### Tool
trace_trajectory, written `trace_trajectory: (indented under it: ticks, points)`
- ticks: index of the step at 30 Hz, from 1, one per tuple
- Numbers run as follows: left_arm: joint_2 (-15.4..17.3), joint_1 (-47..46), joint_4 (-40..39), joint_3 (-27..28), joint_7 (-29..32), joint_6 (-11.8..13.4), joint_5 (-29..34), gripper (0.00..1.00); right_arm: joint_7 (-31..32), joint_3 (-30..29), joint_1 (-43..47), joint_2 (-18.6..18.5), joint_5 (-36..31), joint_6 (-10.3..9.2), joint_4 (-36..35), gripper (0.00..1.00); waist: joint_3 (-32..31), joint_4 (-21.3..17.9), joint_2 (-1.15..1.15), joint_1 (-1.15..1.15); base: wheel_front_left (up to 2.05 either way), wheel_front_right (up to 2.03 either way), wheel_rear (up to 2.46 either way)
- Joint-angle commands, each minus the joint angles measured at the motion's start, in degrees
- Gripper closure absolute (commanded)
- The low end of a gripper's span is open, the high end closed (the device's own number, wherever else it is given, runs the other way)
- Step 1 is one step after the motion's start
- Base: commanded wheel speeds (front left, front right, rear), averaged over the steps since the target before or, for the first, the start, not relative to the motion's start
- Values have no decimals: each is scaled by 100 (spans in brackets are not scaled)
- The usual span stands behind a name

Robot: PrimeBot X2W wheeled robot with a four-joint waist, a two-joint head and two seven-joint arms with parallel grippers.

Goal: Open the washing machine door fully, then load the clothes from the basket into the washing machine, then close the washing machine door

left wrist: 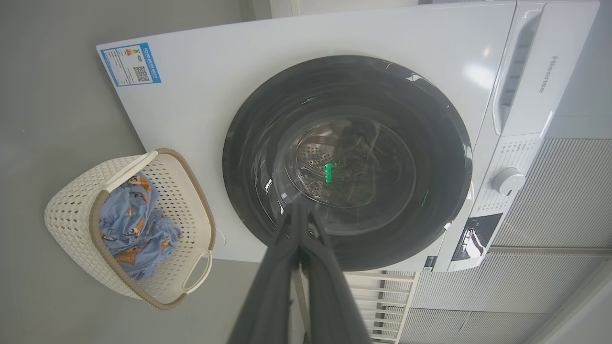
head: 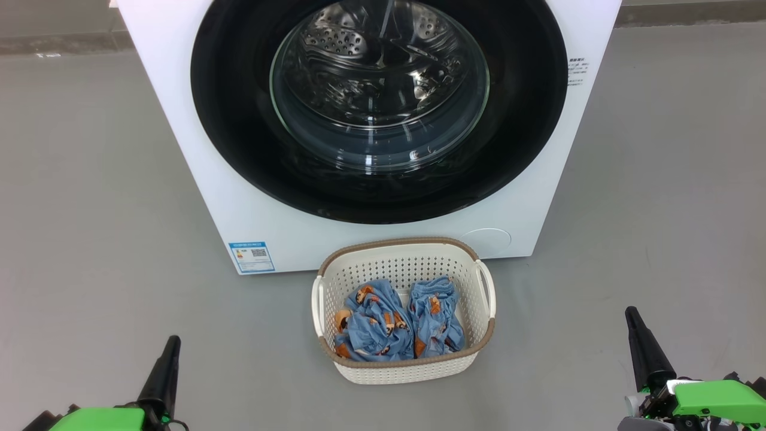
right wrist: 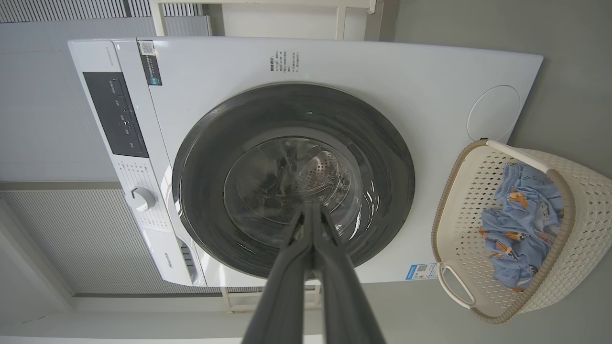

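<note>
Gloss on the washing machine door, shut flush against the washing machine, suggests a stiff, slippery panel best hooked at its rim, while my left end effector and right end effector, both pinched together empty, hang before that machine.

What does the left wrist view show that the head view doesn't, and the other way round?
Left wrist view: the control end of the white front-loading washing machine, with a round white dial and a white drawer front. Head view: the shut right gripper. Both: the shut left gripper, the closed round glossy black door, the cream perforated plastic basket holding the light-blue printed clothes, and the blue label sticker.
</note>
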Motion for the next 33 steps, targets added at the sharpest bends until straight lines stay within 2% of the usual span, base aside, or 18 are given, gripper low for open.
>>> trace_trajectory:
  ticks: [1, 27, 28, 33]
  points:
    - [77, -236, -113, 192, 15, -17, -51, 100, 43, 158, -232, -71, 24, 9, -144, 100, 0, 0, 0, 0, 0, 0, 0]
    - [77, -236, -113, 192, 15, -17, -51, 100, 43, 158, -232, -71, 24, 9, -144, 100, 0, 0, 0, 0, 0, 0, 0]
    - [-1, 0, 4, -1, 0, 0, 0, 0, 0, -1, 0, 1, 0, 0, 5, 0, 0, 0, 0, 0, 0, 0, 0]
    - [-85, 154, 209, -36, -5, 2, 4, 0, -9, 1, 128, 52, -3, 0, 238, 0, 1, 0, 0, 0, 0, 0, 0]
